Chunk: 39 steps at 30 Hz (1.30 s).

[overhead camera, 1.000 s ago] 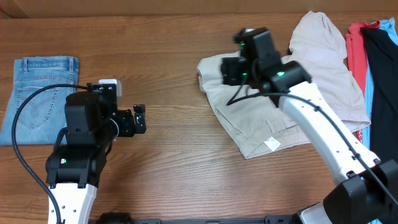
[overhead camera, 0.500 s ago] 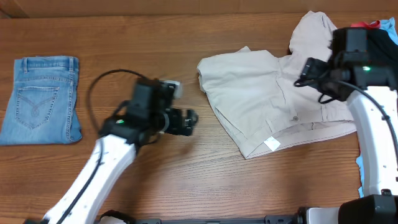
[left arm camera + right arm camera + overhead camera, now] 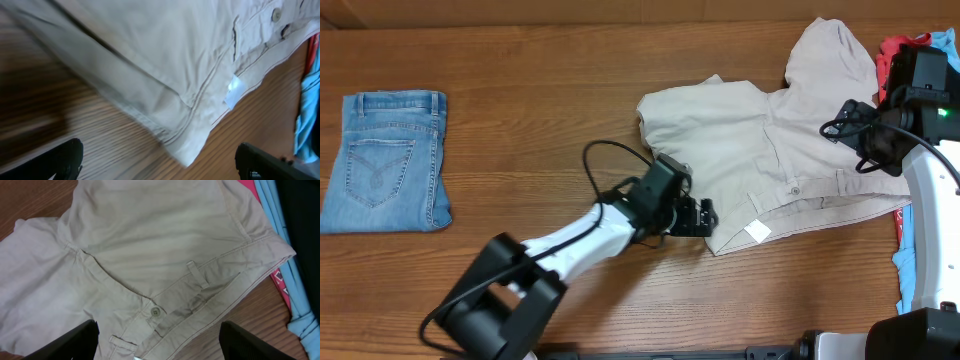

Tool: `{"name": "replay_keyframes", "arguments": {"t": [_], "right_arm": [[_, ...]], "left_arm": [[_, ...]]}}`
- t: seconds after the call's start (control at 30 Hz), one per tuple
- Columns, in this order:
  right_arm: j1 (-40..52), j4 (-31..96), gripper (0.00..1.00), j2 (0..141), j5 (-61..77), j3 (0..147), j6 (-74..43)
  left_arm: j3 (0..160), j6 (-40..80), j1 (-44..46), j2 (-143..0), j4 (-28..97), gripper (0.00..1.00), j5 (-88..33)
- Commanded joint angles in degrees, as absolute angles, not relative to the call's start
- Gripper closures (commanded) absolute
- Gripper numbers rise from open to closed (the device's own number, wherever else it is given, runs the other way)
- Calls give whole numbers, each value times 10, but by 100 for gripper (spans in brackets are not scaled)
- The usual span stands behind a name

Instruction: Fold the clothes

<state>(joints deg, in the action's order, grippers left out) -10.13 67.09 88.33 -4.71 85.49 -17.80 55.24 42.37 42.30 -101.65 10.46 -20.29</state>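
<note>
The pale beige shorts (image 3: 750, 150) lie spread and rumpled on the table at the right, waistband toward the front right, with a white label (image 3: 756, 232) near the front corner. They also show in the left wrist view (image 3: 150, 60) and the right wrist view (image 3: 150, 245), where a button (image 3: 155, 311) and belt loops are visible. My left gripper (image 3: 704, 217) is open and empty, low at the shorts' front corner (image 3: 187, 157). My right gripper (image 3: 865, 140) is open and empty, held above the waistband.
Folded light-blue jeans (image 3: 388, 160) lie at the far left. Red (image 3: 892, 55), light-blue (image 3: 906, 250) and black (image 3: 948, 45) garments sit at the right edge, next to the shorts; they show in the right wrist view (image 3: 295, 240) too.
My left arm has reached far right from the table's left to the shorts' front corner. My right arm has pulled from over the shorts to the right edge.
</note>
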Motion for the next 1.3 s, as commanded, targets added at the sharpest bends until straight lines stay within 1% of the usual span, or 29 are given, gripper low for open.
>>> {"name": "replay_keyframes", "arguments": {"t": [0.0,0.07,0.17,0.2,0.23,0.27,0.3,0.33,0.37,0.4,0.47,0.57,0.67,0.73,0.8,0.83,0.93,1.0,1.03,1.07,1.17,1.2,1.27], "right_arm": [[-103,670,19,874,-48,866,-178],[-103,670,19,874,-49,866,-178],[-103,670,19,874,-49,866,-178],[-103,670,19,874,-49,866,-178],[-103,670,19,874,-49,866,-178],[-103,670,19,874,-49,866,-178],[-103,670,19,874,-49,866,-178],[-103,670,19,874,-49,866,-178],[-103,670,19,874,-49,866,-178],[-103,670,19,874,-49,866,-178],[-103,673,19,874,-49,866,-178],[-103,678,19,874,-49,866,-178],[-103,681,19,874,-49,866,-176],[-104,681,19,874,-49,866,-176],[-104,680,19,874,-49,866,-176],[-104,680,19,874,-49,866,-176],[-104,681,19,874,-49,866,-176],[-104,681,19,874,-49,866,-176],[-104,681,19,874,-49,866,-176],[-104,680,19,874,-49,866,-176],[-104,680,18,874,-49,866,-176],[-104,679,18,875,-49,866,-176],[-104,678,18,875,-49,866,-176]], "left_arm": [[564,519,450,-1051,62,0,-210],[564,544,461,-1069,28,8,-210],[564,564,473,-1087,-7,29,-210],[564,564,475,-1091,-13,40,-209],[564,564,475,-1093,-14,45,-208],[564,563,475,-1094,-13,56,-207],[564,563,475,-1094,-13,63,-206],[564,560,475,-1094,-11,73,-206],[564,554,475,-1094,-11,90,-206],[564,550,475,-1094,-10,96,-206],[564,546,473,-1093,3,96,-206],[564,518,445,-1076,53,96,-197],[564,481,389,-1039,135,96,-164],[564,440,329,-1004,189,96,-138],[564,393,244,-960,231,96,-111],[565,378,214,-945,237,96,-107],[584,321,73,-897,253,96,-106],[614,312,-15,-883,275,96,-114],[636,312,-65,-881,293,63,-144],[660,300,-119,-881,314,0,-210],[681,284,-175,-881,355,0,-324],[681,281,-180,-881,368,0,-347],[680,267,-175,-881,406,0,-356]]}}
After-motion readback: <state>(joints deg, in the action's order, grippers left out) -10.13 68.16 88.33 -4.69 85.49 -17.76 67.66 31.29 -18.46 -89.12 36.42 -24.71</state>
